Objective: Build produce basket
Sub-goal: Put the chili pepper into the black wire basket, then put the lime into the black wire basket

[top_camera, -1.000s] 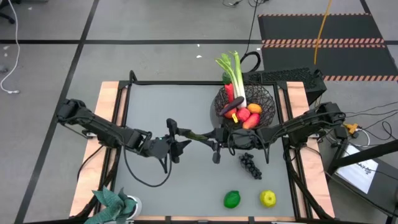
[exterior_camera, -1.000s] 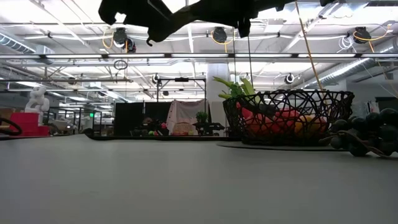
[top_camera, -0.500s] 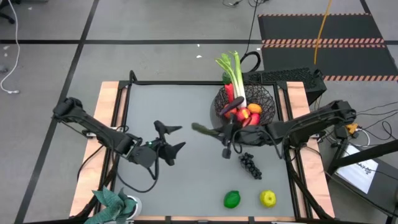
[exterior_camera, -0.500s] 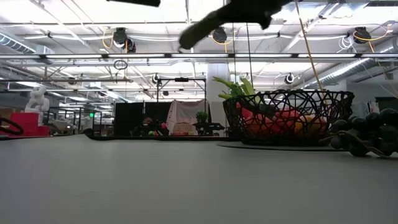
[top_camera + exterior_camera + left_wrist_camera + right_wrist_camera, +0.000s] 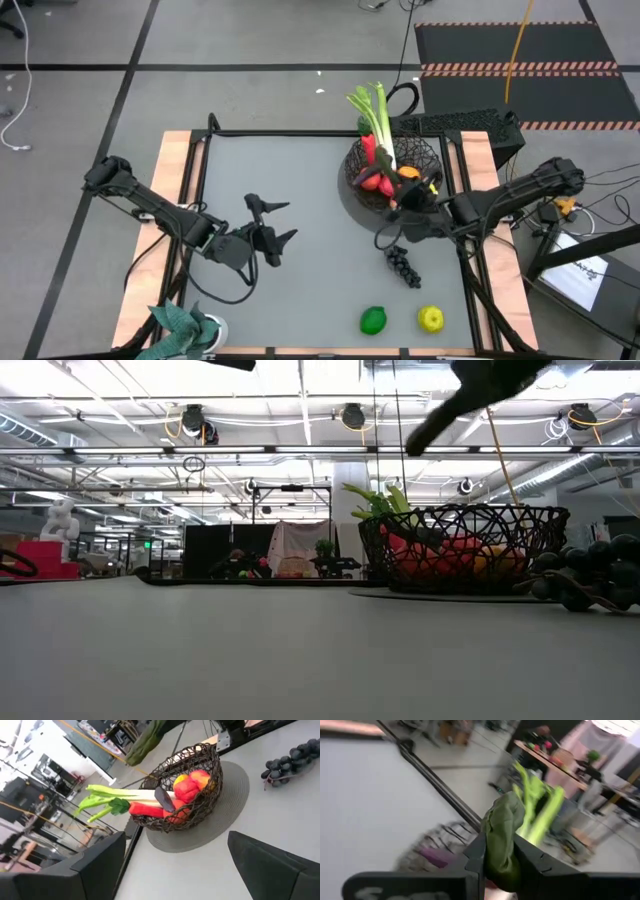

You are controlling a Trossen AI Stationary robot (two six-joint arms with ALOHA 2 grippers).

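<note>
The black wire basket (image 5: 432,152) stands on a round grey mat at the table's far right. It holds a leek (image 5: 378,120), red and orange fruits (image 5: 189,787) and a dark eggplant (image 5: 163,800). My right gripper (image 5: 400,203) is beside the basket's near rim, high above the table, shut on a dark green cucumber (image 5: 501,840). My left gripper (image 5: 277,222) hangs open over the table's middle left, with nothing between its fingers. Dark grapes (image 5: 402,265), a green fruit (image 5: 373,320) and a yellow fruit (image 5: 431,319) lie on the table near its right front. My right gripper pinches the cucumber between its two fingers (image 5: 475,856), near one end (image 5: 499,865). The rest reaches forward past the fingertips toward the basket. In the low view the cucumber (image 5: 438,426) slants down from the gripper, lifted well clear of the table.
A teal leafy plant (image 5: 185,330) stands at the table's near left corner. The grey tabletop (image 5: 300,300) lies bare between my left gripper and the fruits at the front right. Wooden rails (image 5: 172,190) run along both table sides.
My left gripper has opened, let go of the cucumber and drawn back a little toward the table's left. My right gripper has carried the cucumber toward the table's right, up to the basket, turning as it went. The cucumber stays lifted clear.
</note>
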